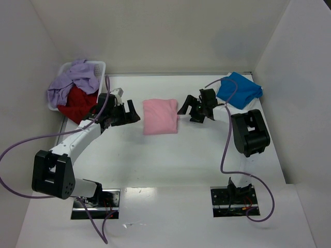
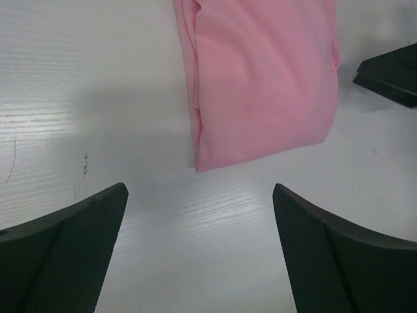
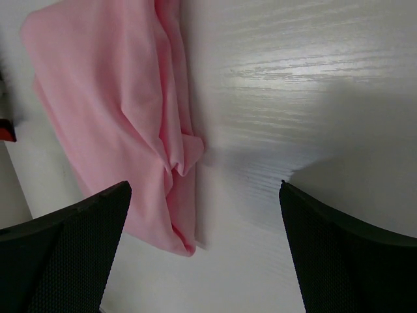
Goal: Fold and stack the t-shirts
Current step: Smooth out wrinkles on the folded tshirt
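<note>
Folded pink t-shirt (image 1: 161, 116) lies on the surface (image 1: 181, 160) between the left jaws and right jaws, both spread and empty. Risk: pinching only the top layer would unfold it when lifted.

**Bright, even overhead light; your wrist views carry the shadows and glare.**

In your top view the white desk (image 1: 170, 160) is flatly lit from above, with a glossy sheen at 6 o'clock and only a thin shadow edging the pink t-shirt (image 1: 160, 116). Your left wrist view is sharp on the wood grain, with a soft grey shadow from centre toward 9 o'clock. The left tool (image 2: 199, 254) reads dark at 6 o'clock. In your right wrist view glare blooms at 1 o'clock, shadow pools at 3 o'clock, and the right tool (image 3: 205, 251) is dark.
</note>
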Robot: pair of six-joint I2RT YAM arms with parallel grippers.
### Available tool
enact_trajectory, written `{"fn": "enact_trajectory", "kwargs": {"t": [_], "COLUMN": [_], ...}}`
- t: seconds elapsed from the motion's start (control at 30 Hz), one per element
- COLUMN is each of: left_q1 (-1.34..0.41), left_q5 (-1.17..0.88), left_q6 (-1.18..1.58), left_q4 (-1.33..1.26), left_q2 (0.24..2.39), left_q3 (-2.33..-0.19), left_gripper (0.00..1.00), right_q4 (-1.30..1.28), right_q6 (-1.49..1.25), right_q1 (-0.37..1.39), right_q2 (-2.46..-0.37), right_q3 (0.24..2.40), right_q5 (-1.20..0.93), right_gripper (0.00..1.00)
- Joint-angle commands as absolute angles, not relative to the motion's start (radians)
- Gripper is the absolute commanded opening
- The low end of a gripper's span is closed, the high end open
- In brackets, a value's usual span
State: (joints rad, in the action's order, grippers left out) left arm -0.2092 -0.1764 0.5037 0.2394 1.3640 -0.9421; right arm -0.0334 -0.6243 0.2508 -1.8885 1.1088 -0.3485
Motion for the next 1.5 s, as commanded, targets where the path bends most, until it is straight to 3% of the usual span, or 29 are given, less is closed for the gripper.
{"fn": "enact_trajectory", "kwargs": {"t": [0.0,0.97,1.13,1.2,1.37,1.47], "left_q1": [-0.207,-0.207,-0.207,-0.207,-0.207,-0.207], "left_q5": [-0.202,-0.212,-0.212,-0.212,-0.212,-0.212], "left_q6": [0.499,0.489,0.489,0.489,0.480,0.480], "left_q4": [0.224,0.215,0.215,0.215,0.215,0.215], "left_q2": [1.387,1.382,1.382,1.382,1.373,1.373], "left_q3": [-0.933,-0.943,-0.943,-0.943,-0.934,-0.934], "left_gripper": [1.00,1.00,1.00,1.00,1.00,1.00], "right_q4": [0.054,0.071,0.061,0.032,0.012,0.003], "right_q6": [-0.635,-0.707,-0.716,-0.725,-0.726,-0.726], "right_q1": [0.256,0.370,0.388,0.388,0.397,0.397], "right_q2": [-1.910,-2.091,-2.109,-2.118,-2.118,-2.118], "right_q3": [1.152,1.221,1.239,1.258,1.258,1.267], "right_q5": [-0.382,-0.380,-0.361,-0.327,-0.301,-0.279], "right_gripper": [1.00,0.97,0.91,0.83,0.74,0.61]}}
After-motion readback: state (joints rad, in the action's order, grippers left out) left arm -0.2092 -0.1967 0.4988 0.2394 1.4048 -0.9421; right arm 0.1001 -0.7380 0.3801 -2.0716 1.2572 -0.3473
